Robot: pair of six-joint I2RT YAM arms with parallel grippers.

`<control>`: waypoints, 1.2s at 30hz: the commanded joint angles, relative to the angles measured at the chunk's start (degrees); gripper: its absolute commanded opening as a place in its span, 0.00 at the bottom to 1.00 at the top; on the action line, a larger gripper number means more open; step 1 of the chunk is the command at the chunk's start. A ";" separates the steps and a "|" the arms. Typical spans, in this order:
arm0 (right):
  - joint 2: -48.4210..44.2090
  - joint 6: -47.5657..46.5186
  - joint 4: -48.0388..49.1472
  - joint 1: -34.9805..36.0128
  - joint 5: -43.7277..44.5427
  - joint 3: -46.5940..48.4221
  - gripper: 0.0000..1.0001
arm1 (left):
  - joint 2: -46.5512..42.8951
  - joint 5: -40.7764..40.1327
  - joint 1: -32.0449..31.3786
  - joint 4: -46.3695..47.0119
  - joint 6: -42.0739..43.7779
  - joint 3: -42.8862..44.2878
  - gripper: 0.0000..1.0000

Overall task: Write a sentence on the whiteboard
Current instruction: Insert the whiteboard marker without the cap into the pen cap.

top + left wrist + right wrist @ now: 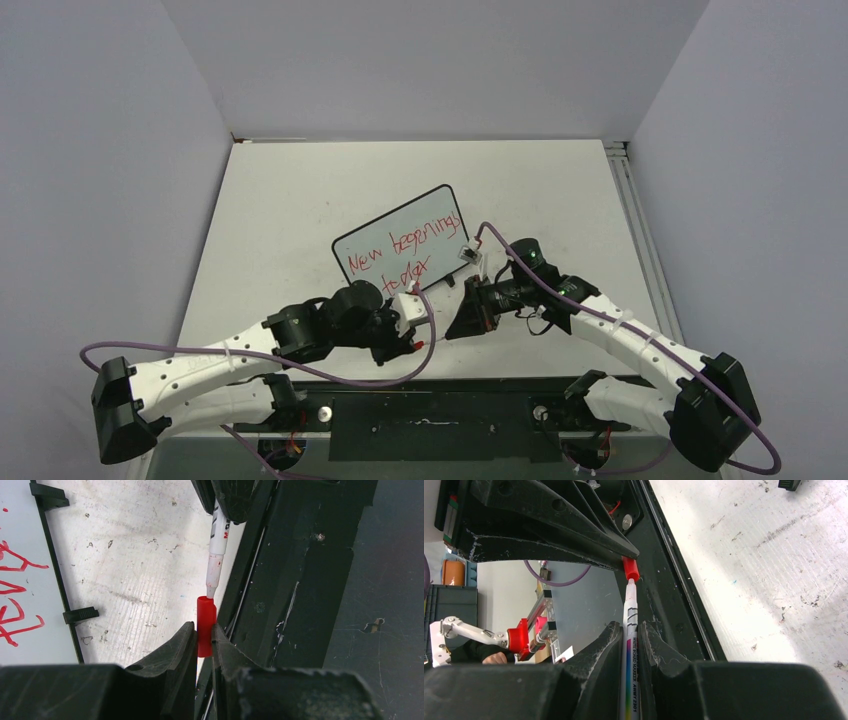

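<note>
Grey walls [100,150] enclose a scuffed white tabletop [300,190]. Near the black-framed whiteboard [395,224], left gripper [204,630] pinches a red plastic cap [206,614], right gripper [630,630] a white marker [630,609].

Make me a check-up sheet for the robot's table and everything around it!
Surface: white table, scuffed and speckled.
Job's things: whiteboard lies mid-table, turned at an angle; the red sentence fills two lines, roughly "New beginnings today".
Clutter: nothing seen.
Grippers: left pincer shut on a red cap; right pincer shut on the marker, tip at the cap's mouth, near the table's front edge.
Cables: a purple cable loops beside each arm, off the board.
Surroundings: grey walls on three sides.
</note>
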 commanded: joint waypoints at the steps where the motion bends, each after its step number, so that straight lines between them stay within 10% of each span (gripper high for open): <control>1: 0.61 0.51 3.92 1.00 -1.53 -0.32 0.06 | -1.82 -0.46 -0.36 2.29 0.51 0.63 0.00; 36: 4.26 4.08 13.71 2.60 -4.51 -2.77 0.06 | -4.46 -1.46 -1.24 3.53 0.65 -0.23 0.00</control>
